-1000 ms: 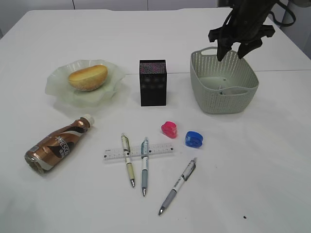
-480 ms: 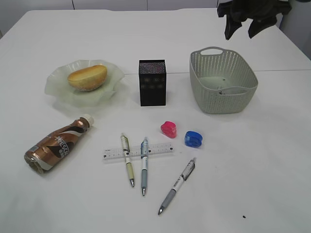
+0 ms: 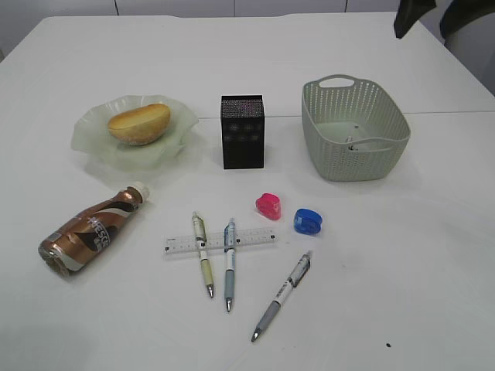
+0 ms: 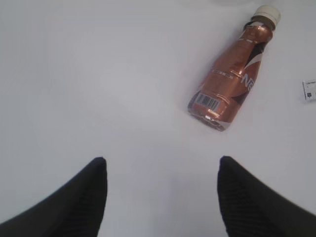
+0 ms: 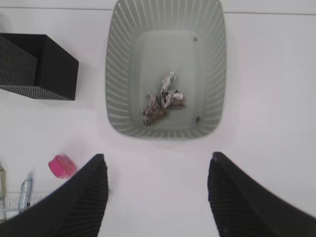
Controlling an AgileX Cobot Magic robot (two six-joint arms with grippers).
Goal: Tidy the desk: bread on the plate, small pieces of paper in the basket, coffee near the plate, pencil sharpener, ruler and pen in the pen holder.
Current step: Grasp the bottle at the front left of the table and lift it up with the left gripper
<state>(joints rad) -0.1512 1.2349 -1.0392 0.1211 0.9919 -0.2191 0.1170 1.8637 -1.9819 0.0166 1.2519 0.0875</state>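
A broad white table [image 3: 433, 255] fills the scene, with pale panels [image 3: 174, 7] behind.

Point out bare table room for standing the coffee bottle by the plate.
Free: the patch in front of the plate, above the coffee bottle and left of the pen holder. Crowded: around the ruler, the pens and both sharpeners.

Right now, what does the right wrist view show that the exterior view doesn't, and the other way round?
Only the right wrist view shows the crumpled paper pieces lying on the basket floor.

Only the exterior view shows the bread on the green plate, the coffee bottle lying on its side, the blue sharpener and the grey pen.

Both show the basket, the black pen holder and the pink sharpener.
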